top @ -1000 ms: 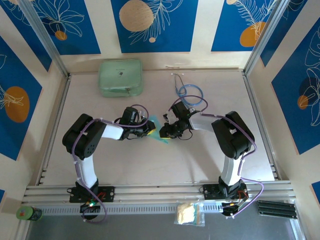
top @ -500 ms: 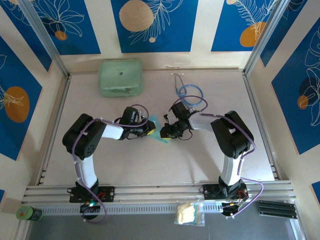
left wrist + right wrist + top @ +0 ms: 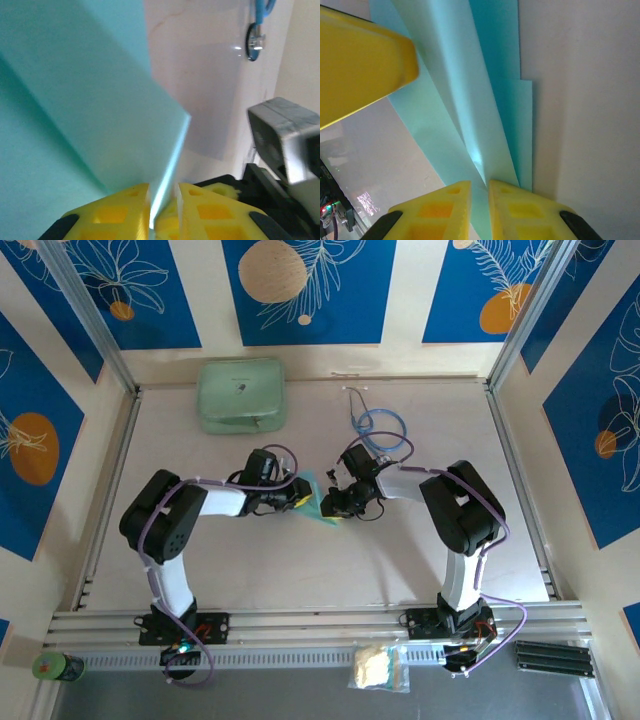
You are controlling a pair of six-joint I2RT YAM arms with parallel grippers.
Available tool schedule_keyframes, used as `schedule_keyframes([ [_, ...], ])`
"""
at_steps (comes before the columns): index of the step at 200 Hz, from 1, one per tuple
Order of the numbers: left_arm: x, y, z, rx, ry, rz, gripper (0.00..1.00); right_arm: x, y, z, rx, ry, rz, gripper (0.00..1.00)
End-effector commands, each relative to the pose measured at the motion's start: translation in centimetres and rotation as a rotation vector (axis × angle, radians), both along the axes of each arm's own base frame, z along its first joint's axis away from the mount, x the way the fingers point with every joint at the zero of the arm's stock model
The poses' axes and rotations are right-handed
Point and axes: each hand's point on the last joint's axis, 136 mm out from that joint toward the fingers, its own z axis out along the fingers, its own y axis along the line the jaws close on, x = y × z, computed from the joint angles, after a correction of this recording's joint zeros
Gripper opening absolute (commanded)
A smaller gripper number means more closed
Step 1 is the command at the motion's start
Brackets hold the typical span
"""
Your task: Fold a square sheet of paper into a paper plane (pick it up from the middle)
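Top external view: a thin light-blue folded paper point(image 3: 312, 486) is held just above the middle of the pale bench point(image 3: 300, 570), between the two arms. It is gripped from the left by the left jaws and from the right by the right jaws, which are brought close together, almost tip to tip. A corner of the paper sticks out on the near side under the right jaws.

A mint-green rounded case point(image 3: 241, 395) lies at the far left of the bench, well apart from the paper. A blue-tubed stethoscope point(image 3: 381, 426) is coiled at the far middle, just beyond the right arm's wrist. On the near rail, off the bench, a green can point(image 3: 58, 667) is seen at the left, a small clear bag of yellowish pieces point(image 3: 378, 668) in the middle and a set of black strips point(image 3: 550, 657) at the right.

In the left wrist view, the left jaws are closed to a narrow slit, and the edge of the paper point(image 3: 75, 100) is pinched between the yellow fingers point(image 3: 115, 215). The sheet fans out beyond them, with one diagonal crease across it. The stethoscope's metal head point(image 3: 255, 42) is seen on the bench beyond.

In the right wrist view, the right jaws are likewise nearly shut, and the paper point(image 3: 470, 75) is clamped between their yellow fingers point(image 3: 520, 212). Several long layered flaps are shown narrowing towards the grip. A yellow finger point(image 3: 360, 65) of the left jaws is seen at the upper left, against the paper.
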Motion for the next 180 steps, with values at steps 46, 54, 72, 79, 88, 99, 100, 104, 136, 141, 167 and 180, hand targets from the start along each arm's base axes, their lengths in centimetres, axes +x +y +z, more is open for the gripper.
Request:
schedule_keyframes([
  [46,0.3,-1.5,0.6,-0.007,-0.028,-0.052,0.21,-0.3,-0.3,-0.2,-0.018,0.024,0.013,0.19],
  [54,0.3,-1.5,0.3,0.0,-0.022,-0.05,0.21,-0.3,-0.3,-0.2,-0.016,0.022,0.015,0.19],
  [72,0.4,-1.5,-0.2,0.007,-0.012,-0.045,0.21,-0.4,-0.2,-0.1,-0.011,0.024,0.016,0.19],
  [79,0.5,-1.5,-0.4,0.011,-0.009,-0.042,0.2,-0.4,-0.2,-0.1,-0.011,0.025,0.015,0.19],
  [88,0.6,-1.4,-0.7,0.018,-0.004,-0.036,0.2,-0.4,-0.2,-0.1,-0.011,0.024,0.014,0.19],
  [99,0.5,-1.3,-1.1,0.031,0.009,-0.03,0.19,-0.4,-0.1,0.1,-0.006,0.023,0.015,0.19],
  [100,0.6,-1.3,-1.1,0.032,0.009,-0.029,0.2,-0.4,-0.2,0.1,-0.006,0.023,0.015,0.19],
  [104,0.5,-1.2,-1.3,0.037,0.014,-0.027,0.19,-0.3,-0.2,0.2,-0.005,0.021,0.014,0.19],
  [136,0.2,-0.4,-2.6,0.084,0.049,-0.002,0.18,-0.2,-0.2,1.0,0.008,0.01,0.008,0.19],
  [141,0.2,-0.3,-2.7,0.086,0.051,0.0,0.18,-0.2,-0.2,1.1,0.012,0.008,0.007,0.19],
  [167,0.1,-0.3,-2.9,0.09,0.056,-0.004,0.18,-0.3,-0.2,2.2,0.033,0.004,0.007,0.19],
  [180,0.1,-0.3,-3.0,0.093,0.059,-0.004,0.18,-0.5,-0.2,2.7,0.043,0.009,0.007,0.19],
])
